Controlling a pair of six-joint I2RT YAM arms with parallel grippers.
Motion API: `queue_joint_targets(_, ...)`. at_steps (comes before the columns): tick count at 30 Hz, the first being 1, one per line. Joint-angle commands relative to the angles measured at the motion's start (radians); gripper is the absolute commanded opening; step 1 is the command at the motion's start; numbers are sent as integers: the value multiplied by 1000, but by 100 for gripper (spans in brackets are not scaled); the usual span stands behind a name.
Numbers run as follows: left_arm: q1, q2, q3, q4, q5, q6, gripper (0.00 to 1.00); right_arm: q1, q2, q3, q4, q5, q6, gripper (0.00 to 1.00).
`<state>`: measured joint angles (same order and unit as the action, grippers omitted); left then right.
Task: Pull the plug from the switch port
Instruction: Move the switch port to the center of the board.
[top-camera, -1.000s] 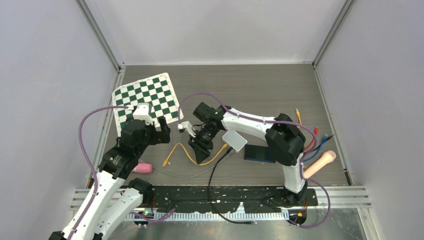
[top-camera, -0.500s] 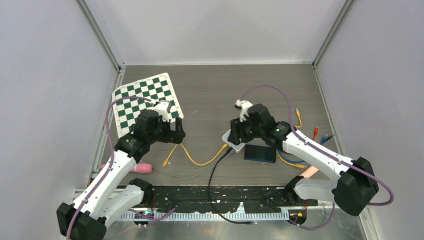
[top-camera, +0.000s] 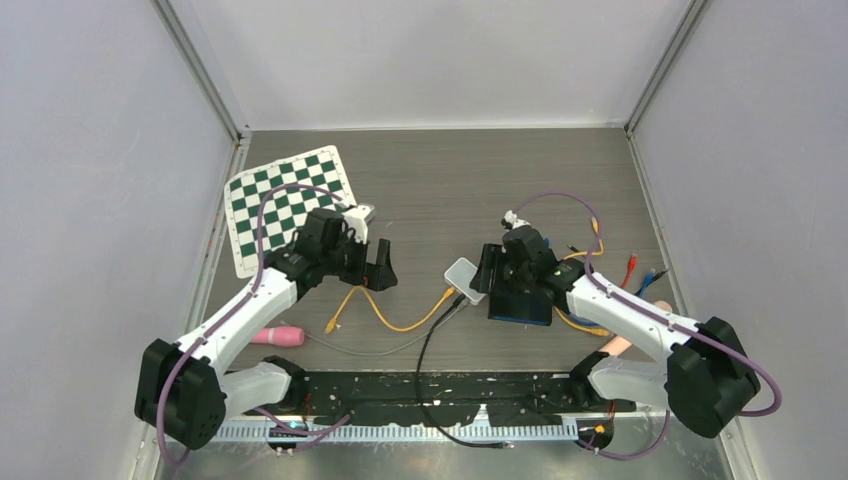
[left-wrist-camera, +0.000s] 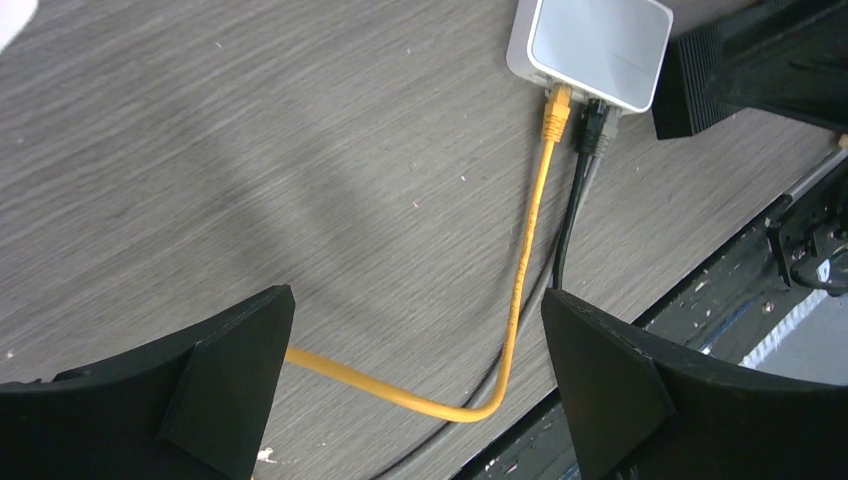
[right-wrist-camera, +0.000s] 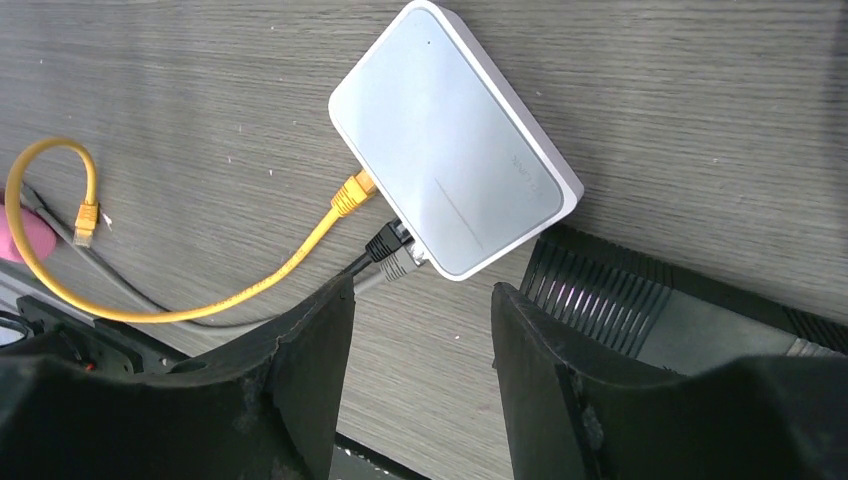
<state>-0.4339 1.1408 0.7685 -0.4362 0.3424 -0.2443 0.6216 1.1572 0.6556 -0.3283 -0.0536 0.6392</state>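
Nothing is done yet — the yellow plug (left-wrist-camera: 556, 112) is sitting in the switch (left-wrist-camera: 590, 50); your left gripper (left-wrist-camera: 415, 302) and right gripper (right-wrist-camera: 422, 292) are gaping, empty.

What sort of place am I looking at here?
Likely a robot test booth in a lab: a left arm and right arm fixed at a table, plain walls boxing it in, and props like a checkered mat and white switch.
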Motion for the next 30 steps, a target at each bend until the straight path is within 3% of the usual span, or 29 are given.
queue_joint_targets(1, -10, -28, -43, 29, 31, 13, 99, 4, 45, 4, 73, -10, 72, 60)
queue_joint_targets(8, -12, -32, -119, 52, 51, -1, 99, 7, 133, 21, 103, -81, 55, 59)
queue_joint_targets(18, -27, 5, -163, 81, 87, -16, 99, 23, 179, 27, 94, -54, 50, 59)
queue_joint_targets(30, -60, -23, -250, 136, 105, -108, 99, 22, 429, 241, 77, -90, -148, 59)
